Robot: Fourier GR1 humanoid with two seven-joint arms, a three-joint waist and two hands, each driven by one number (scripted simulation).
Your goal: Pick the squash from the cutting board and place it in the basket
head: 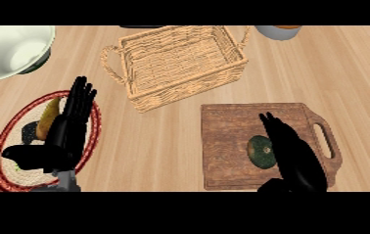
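Reaching in from the lower right, the right hand (295, 155) is hovering over the wooden cutting board (230, 130), its fingers lying straight and close together and pointing away from the robot, curled round nothing. Its inner edge is covering the right side of the squash (259, 151); whether it is touching the squash cannot be told from this view. The squash, round and dark green, is lying near the middle of the board, just left of the hand. The board's slotted handle (326, 141) is sticking out to the right, past the hand.

Beyond the board, up and to the left and apart from it, the wicker basket (189, 89) is sitting on the pale wooden counter (159, 145), turned slightly askew, with a looped handle at each end.

At the left side, the left hand (69, 125) is showing with its fingers straight and slightly spread, holding nothing, over a round woven plate with a red rim (95, 130). A yellowish elongated item (48, 116) is lying on that plate, partly hidden by the hand.

A white bowl (22, 49) is sitting at the upper left corner, and a grey container (278, 32) is being cut off by the upper edge at the right.
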